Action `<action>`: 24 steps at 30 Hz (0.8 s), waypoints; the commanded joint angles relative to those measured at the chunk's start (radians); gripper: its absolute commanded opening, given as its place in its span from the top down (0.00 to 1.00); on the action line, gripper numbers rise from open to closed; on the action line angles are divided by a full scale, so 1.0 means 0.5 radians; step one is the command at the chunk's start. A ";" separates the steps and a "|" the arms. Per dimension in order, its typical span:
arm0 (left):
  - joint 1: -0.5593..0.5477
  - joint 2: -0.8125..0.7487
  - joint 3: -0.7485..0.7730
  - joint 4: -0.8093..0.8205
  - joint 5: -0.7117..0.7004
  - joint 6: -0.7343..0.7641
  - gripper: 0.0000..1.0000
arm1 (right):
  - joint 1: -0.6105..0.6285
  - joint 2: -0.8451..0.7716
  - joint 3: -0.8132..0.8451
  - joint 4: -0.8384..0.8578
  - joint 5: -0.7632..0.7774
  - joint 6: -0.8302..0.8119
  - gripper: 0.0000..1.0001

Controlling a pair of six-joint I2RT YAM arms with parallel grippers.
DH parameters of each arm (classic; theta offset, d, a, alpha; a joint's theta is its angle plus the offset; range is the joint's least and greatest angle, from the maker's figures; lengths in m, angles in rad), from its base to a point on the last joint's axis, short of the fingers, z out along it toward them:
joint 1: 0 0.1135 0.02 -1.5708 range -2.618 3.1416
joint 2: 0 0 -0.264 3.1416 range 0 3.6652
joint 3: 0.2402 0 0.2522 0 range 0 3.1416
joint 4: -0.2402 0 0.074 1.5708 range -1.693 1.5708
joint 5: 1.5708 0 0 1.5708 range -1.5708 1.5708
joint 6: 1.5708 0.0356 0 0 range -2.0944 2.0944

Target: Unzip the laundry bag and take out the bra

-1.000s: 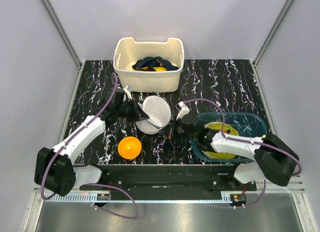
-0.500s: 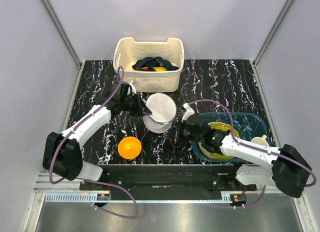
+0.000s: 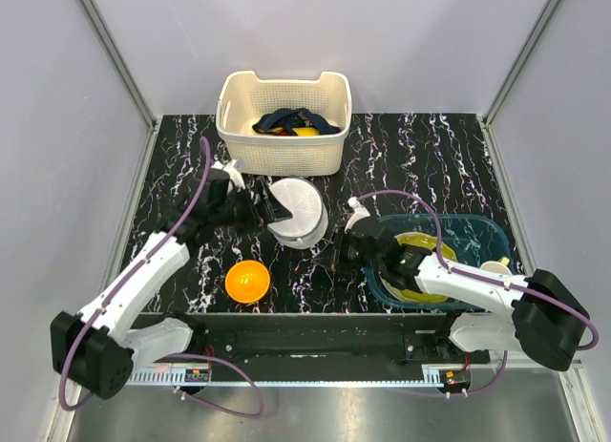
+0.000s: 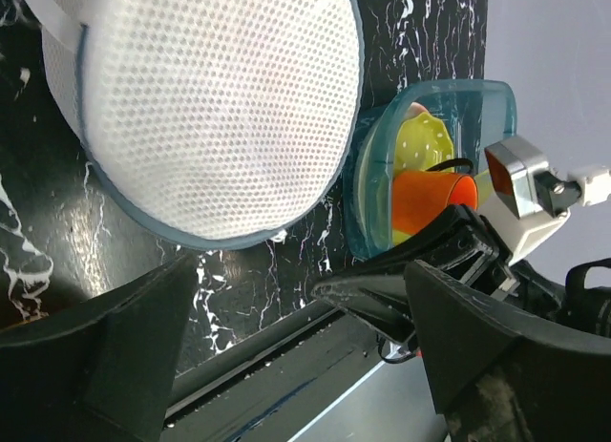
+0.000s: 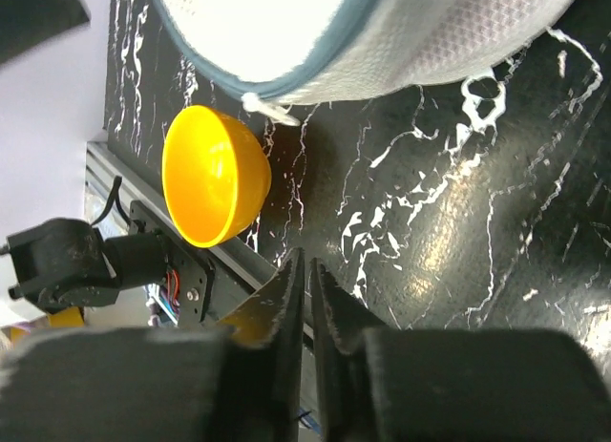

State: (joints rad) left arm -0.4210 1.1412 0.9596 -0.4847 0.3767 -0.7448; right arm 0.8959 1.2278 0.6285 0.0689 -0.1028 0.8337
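Observation:
The laundry bag [image 3: 298, 213], a round white mesh case with a grey-blue zip band, lies on the black marbled table in front of the basket. It fills the top of the left wrist view [image 4: 210, 108] and of the right wrist view [image 5: 372, 31]. My left gripper [image 3: 264, 211] stands wide open just left of the bag, with nothing between its fingers [image 4: 95, 366]. My right gripper [image 3: 336, 254] sits low to the bag's right. Its fingertips [image 5: 307, 270] are only a narrow slit apart and hold nothing. The bra is hidden.
A cream slotted basket [image 3: 284, 154] with dark and yellow clothes stands behind the bag. An orange bowl [image 3: 247, 281] lies near the front edge, left of centre. A blue tub [image 3: 477, 234] holding yellow and orange dishes sits under the right arm.
My left gripper has opened wide, let go of the bag and risen a little. The bag has settled onto the table. My right gripper's fingers have parted slightly.

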 commanded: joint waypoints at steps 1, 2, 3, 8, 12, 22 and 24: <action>-0.054 -0.288 -0.274 0.094 -0.170 -0.408 0.07 | 0.015 -0.090 0.078 -0.088 0.144 -0.035 0.77; -0.066 -0.331 -0.329 0.210 -0.177 -0.491 0.04 | 0.012 -0.105 0.081 -0.110 0.162 -0.041 0.63; -0.078 -0.407 -0.439 0.269 -0.174 -0.635 0.03 | 0.012 -0.118 0.090 -0.122 0.196 -0.051 0.61; -0.174 -0.494 -0.612 0.404 -0.339 -0.940 0.02 | 0.012 -0.173 0.163 -0.291 0.267 -0.149 0.57; -0.183 -0.451 -0.707 0.585 -0.419 -1.075 0.01 | 0.012 -0.170 0.170 -0.300 0.227 -0.158 0.48; -0.177 0.208 -0.447 0.761 -0.395 -0.882 0.57 | 0.012 -0.219 0.191 -0.340 0.212 -0.158 0.44; -0.177 0.252 -0.404 0.755 -0.379 -0.854 0.71 | 0.012 -0.253 0.191 -0.365 0.221 -0.161 0.43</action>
State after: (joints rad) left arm -0.5076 1.2396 0.6785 -0.1528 0.1864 -1.2201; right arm 0.8970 1.1526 0.6804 -0.0975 -0.0113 0.7700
